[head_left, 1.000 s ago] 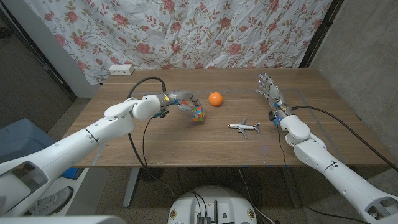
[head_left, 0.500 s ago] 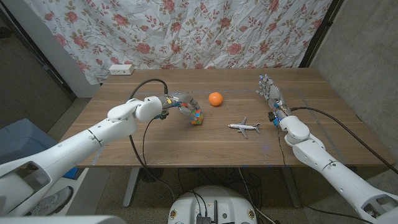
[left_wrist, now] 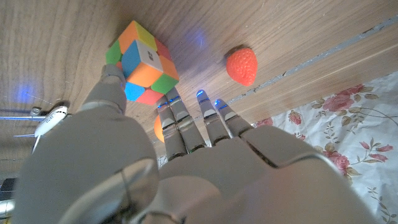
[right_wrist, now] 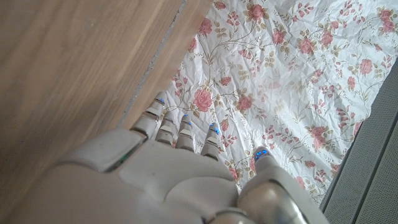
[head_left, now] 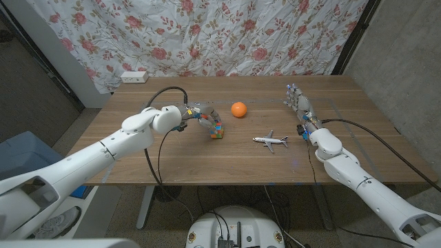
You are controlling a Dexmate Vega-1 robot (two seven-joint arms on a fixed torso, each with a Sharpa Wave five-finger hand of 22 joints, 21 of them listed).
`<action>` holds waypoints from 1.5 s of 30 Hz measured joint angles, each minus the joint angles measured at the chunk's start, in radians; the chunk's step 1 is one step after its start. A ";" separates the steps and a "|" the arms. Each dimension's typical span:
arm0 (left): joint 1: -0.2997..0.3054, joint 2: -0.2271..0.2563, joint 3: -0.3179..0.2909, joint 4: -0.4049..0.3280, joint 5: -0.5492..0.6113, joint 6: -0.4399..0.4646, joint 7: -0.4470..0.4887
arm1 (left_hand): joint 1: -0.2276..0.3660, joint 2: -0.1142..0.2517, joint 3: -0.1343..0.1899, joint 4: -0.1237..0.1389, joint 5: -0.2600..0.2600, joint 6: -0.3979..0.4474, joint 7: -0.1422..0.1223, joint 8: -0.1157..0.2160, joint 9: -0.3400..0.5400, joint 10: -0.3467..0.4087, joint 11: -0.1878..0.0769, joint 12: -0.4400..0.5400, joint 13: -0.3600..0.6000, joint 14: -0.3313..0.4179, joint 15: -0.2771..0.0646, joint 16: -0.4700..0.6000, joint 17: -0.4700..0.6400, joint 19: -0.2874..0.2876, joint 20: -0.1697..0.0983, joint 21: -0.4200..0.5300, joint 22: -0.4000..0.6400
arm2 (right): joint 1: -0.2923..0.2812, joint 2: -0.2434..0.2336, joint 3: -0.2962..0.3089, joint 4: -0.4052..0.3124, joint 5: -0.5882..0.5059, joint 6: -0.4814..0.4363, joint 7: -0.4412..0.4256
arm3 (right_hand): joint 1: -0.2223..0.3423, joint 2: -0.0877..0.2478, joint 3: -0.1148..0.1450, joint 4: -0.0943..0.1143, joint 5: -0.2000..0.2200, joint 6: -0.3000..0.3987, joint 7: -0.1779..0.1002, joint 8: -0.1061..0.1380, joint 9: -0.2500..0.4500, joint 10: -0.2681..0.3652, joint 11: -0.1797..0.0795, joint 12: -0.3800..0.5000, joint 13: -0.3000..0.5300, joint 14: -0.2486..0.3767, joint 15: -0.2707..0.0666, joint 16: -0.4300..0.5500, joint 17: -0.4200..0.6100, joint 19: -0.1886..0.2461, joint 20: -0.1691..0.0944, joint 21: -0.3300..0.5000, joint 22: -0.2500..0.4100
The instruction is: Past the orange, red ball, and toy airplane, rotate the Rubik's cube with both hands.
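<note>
Rubik's cube (head_left: pixel 218 129) is what the job turns on, but going by size: the wooden table (head_left: pixel 207 165) carries everything; the left robot hand (head_left: pixel 204 116) reaches in toward the table's middle, thumb and fingers pinching the cube, which sits low over the wood, though whether it touches I cannot tell; the right robot hand (head_left: pixel 298 101) waits near the right far corner, fingers apart, holding nothing; the toy airplane (head_left: pixel 270 141) lies between the two; the orange (head_left: pixel 238 109) sits just beyond the cube; a small red strawberry-like thing (left_wrist: pixel 241 65) shows near the far edge. The step looks like one-handed holding; next the left robot hand must open to let go of the cube
</note>
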 measured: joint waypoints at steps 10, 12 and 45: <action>-0.011 0.001 0.006 -0.008 0.021 0.003 -0.024 | -0.018 -0.027 -0.013 0.002 0.001 -0.107 -0.006 -0.057 -0.006 -0.132 0.008 -0.009 -0.019 -0.090 0.003 -0.004 0.000 -0.081 0.015 -0.001 0.000 | -0.001 -0.006 -0.006 -0.010 -0.013 -0.017 -0.013 | 0.000 0.000 0.000 0.000 0.000 0.000 0.000 0.000 0.000 0.006 -0.005 0.000 0.000 0.004 0.004 0.000 0.000 0.000 0.000 0.000 0.000; -0.012 0.002 0.007 -0.011 0.025 0.004 -0.028 | -0.029 -0.037 -0.019 0.002 0.001 -0.123 -0.002 -0.064 -0.008 -0.152 0.014 -0.009 -0.023 -0.092 0.003 -0.004 0.000 -0.091 0.015 -0.001 0.000 | -0.002 -0.007 -0.006 -0.012 -0.014 -0.018 -0.015 | 0.000 0.000 0.000 0.000 0.000 0.000 0.000 0.000 0.000 0.006 -0.005 0.000 0.000 0.004 0.004 0.000 0.000 0.000 0.000 0.000 0.000; -0.005 0.039 -0.011 -0.054 0.071 -0.004 -0.131 | -0.257 -0.070 -0.078 0.037 0.001 -0.659 0.078 -0.103 -0.022 -0.748 0.155 -0.016 -0.079 -0.568 0.082 -0.015 -0.002 -0.295 0.054 -0.001 0.001 | -0.038 -0.003 -0.003 -0.059 -0.029 -0.035 -0.069 | -0.011 -0.011 0.000 0.001 -0.007 -0.007 0.015 0.000 0.000 -0.002 0.002 -0.004 0.000 -0.006 0.023 -0.006 0.000 -0.004 0.004 0.000 0.002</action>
